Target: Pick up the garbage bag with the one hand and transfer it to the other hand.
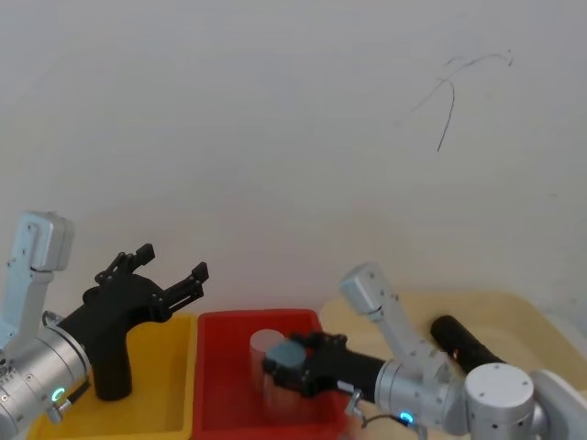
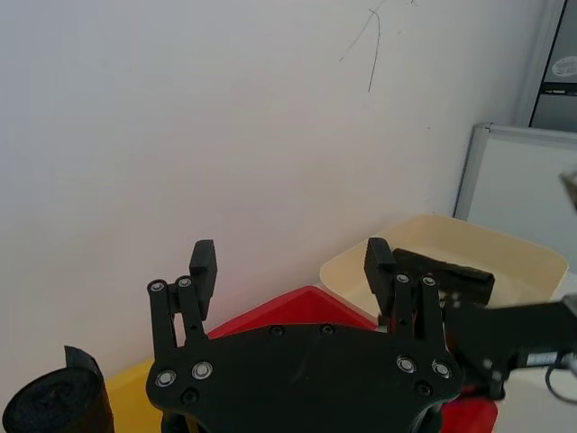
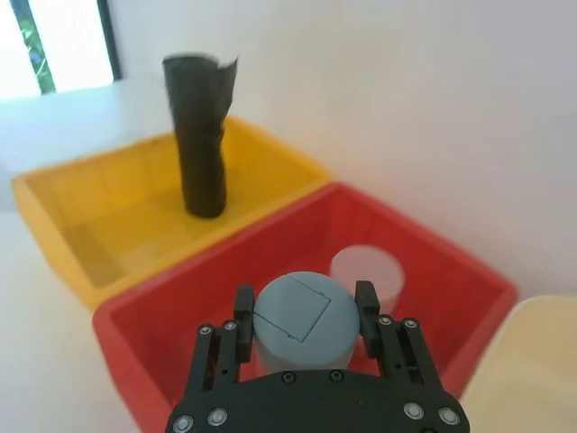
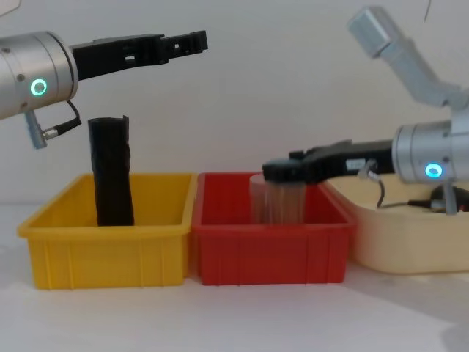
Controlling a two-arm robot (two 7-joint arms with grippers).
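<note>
My right gripper [image 3: 305,311] clamps a grey-capped cylinder [image 3: 305,314] inside the red bin [image 4: 267,242]. My left gripper [image 4: 192,41] hangs spread apart above the yellow bin [image 4: 110,246], where a black garbage bag roll [image 4: 111,172] stands upright.

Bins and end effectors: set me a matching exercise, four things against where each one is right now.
Things:
1. upright black roll
2. garbage bag
3. left end effector
4. right end effector

Places or states:
A. lying in the cream bin
B. open, raised in the air over the yellow bin
C. standing on end in the yellow bin
D. closed around the grey-topped container in the red bin

Pairs: 1-C, 2-A, 3-B, 4-D
</note>
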